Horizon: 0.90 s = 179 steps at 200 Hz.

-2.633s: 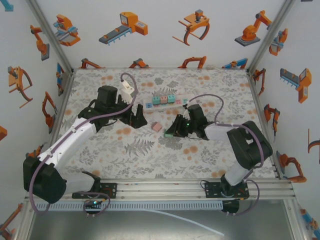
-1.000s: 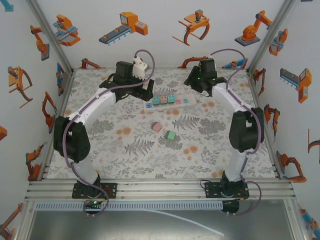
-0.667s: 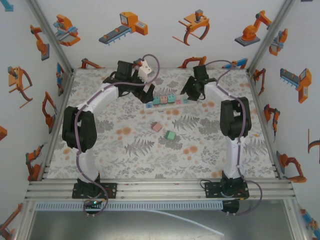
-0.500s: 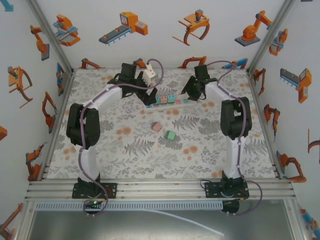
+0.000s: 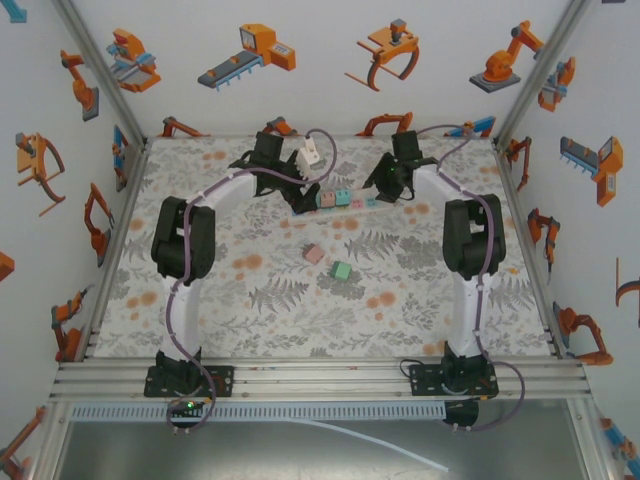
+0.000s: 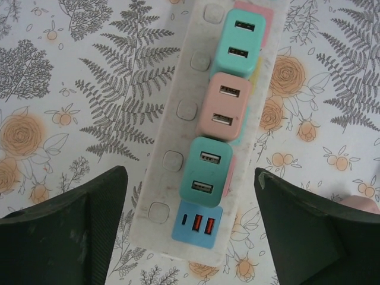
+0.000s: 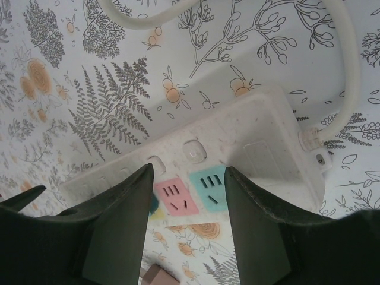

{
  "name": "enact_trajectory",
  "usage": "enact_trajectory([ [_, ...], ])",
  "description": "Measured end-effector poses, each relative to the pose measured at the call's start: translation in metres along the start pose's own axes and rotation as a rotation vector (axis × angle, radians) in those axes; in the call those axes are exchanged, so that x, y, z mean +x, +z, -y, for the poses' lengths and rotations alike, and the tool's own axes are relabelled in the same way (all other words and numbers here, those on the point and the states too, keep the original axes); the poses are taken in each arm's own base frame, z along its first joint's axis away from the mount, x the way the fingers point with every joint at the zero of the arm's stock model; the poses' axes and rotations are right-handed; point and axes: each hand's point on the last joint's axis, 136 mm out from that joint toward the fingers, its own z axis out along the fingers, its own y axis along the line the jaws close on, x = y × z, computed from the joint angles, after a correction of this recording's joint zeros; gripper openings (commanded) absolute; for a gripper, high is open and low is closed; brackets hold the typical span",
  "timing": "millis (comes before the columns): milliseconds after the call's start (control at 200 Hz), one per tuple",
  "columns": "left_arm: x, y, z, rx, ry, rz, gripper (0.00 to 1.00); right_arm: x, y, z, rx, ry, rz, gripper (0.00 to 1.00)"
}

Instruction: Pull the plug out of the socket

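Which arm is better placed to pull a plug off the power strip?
Left. The left tool stands open astride the nearest teal cube plug on the long white power strip; the right tool sits over empty pink and teal outlets near the white cord.

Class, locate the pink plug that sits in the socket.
In the left wrist view the pink plug sits on the socket, between the upper teal plug and the lower teal plug.

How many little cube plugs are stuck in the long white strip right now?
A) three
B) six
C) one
A: the left wrist view shows an upper teal plug, a pink plug and a lower teal plug sitting in a row on the socket.
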Motion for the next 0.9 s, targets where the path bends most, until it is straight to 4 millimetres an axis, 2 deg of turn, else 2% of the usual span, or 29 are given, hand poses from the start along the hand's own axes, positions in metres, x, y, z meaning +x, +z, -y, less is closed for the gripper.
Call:
enact_trajectory([
  [80, 0.001, 0.001, 0.001, 0.009, 0.001, 0.002, 0.64, 0.000, 0.000, 0.000, 0.000, 0.000, 0.000, 0.50],
  [165, 0.001, 0.002, 0.002, 0.016, 0.002, 0.004, 0.53, 0.000, 0.000, 0.000, 0.000, 0.000, -0.001, 0.50],
  [355, 0.001, 0.004, 0.005, 0.036, -0.003, 0.009, 0.51, 0.000, 0.001, 0.001, -0.004, 0.004, 0.000, 0.50],
  [481, 0.007, 0.011, 0.004, 0.048, -0.012, 0.001, 0.43, 0.000, 0.000, 0.001, -0.004, 0.004, 0.000, 0.50],
  [611, 0.012, 0.016, 0.006, 0.067, -0.016, -0.008, 0.23, 0.000, 0.000, 0.001, -0.004, 0.005, 0.000, 0.50],
  [896, 0.011, 0.015, 0.006, 0.071, -0.013, -0.005, 0.23, 0.001, 0.000, 0.003, 0.007, 0.004, 0.002, 0.47],
])
